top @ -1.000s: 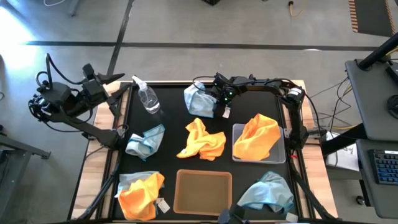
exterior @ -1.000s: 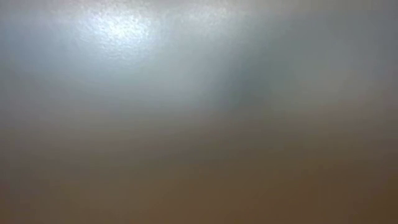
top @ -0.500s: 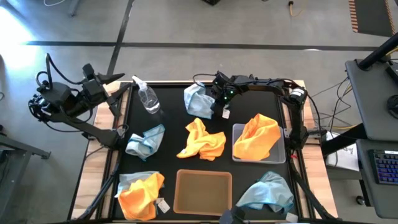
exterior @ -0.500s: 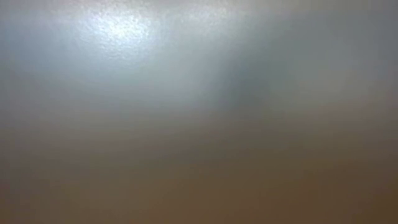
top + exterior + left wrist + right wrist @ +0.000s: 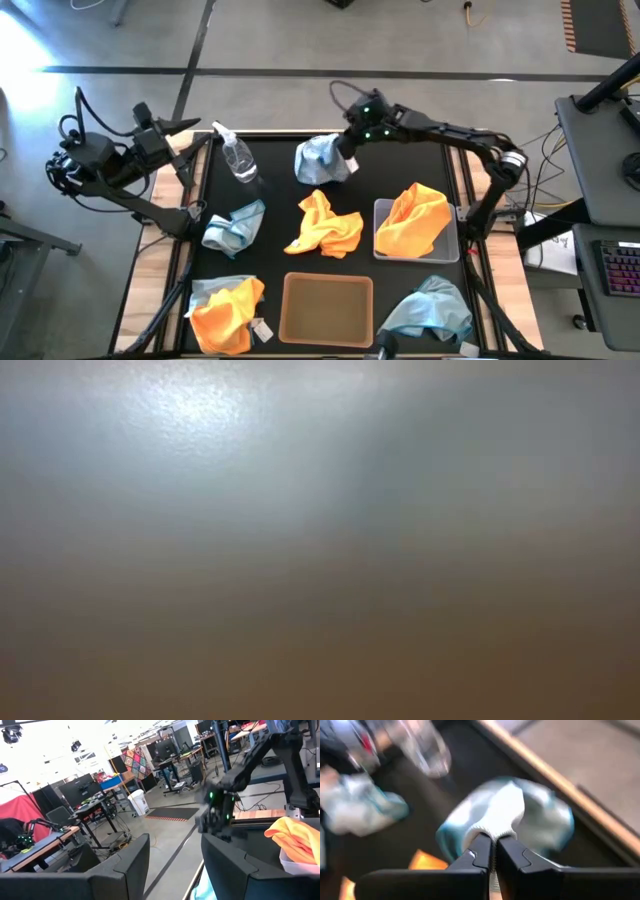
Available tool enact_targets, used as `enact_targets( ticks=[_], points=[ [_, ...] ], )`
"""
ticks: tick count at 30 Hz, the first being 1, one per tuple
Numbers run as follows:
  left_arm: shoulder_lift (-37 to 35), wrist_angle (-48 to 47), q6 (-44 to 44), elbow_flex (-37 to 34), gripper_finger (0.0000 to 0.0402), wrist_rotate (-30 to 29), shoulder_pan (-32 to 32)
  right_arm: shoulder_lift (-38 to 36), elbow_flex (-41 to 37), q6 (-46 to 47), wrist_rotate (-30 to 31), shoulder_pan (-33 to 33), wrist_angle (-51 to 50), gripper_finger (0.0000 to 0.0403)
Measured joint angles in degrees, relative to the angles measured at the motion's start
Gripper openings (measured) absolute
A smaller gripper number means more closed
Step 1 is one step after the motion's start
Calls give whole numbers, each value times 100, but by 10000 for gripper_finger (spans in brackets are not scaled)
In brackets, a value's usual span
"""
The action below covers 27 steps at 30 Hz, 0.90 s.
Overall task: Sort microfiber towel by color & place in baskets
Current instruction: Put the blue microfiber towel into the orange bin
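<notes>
The right gripper [image 5: 345, 160] pinches a crumpled pale blue microfiber towel [image 5: 320, 160] near the black table's far edge [image 5: 300, 135]; the left gripper [image 5: 180, 135], fingers apart, waits beyond the left edge.

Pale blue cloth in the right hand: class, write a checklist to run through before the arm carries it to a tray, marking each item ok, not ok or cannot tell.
1. Right hand shut on the pale blue cloth: ok.
2. Cloth fully clear of the table: cannot tell.
3. Brown tray free of cloths: ok.
4. Grey tray holds only an orange cloth: ok.
5. Left hand open, parked at the table's far left edge: ok.
6. Spray bottle away from the held cloth: ok.
</notes>
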Motion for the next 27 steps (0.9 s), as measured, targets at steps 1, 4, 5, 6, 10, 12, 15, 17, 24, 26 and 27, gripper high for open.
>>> enact_targets(
  ticks=[1,4,5,6,10,12,15,17,24,26,27],
  points=[
    [-2,-2,19,0,165,1,2,-114,0,94,2,10,137,9],
    [-2,-2,28,2,165,2,0,-427,0,327,3,38,505,9],
    [-4,-3,33,0,165,2,2,-514,0,411,4,47,620,9],
    [-8,-4,48,0,165,2,0,-600,0,495,2,51,719,9],
    [-42,-5,53,0,165,2,0,-844,0,846,4,113,1040,9],
    [-65,-7,53,0,165,2,2,-920,0,939,7,161,1159,9],
    [-108,-7,26,0,165,2,1,-985,0,1134,5,285,1375,9],
    [-139,-5,17,0,165,2,1,-1005,0,1192,5,400,1481,9],
    [-238,-7,7,0,165,2,1,-1015,0,1251,2,984,1665,9],
    [-262,-6,7,0,165,2,2,-1015,0,1294,3,1176,1672,9],
    [-277,-7,7,0,165,4,1,-1015,0,1310,4,1285,1701,9]
  ],
)
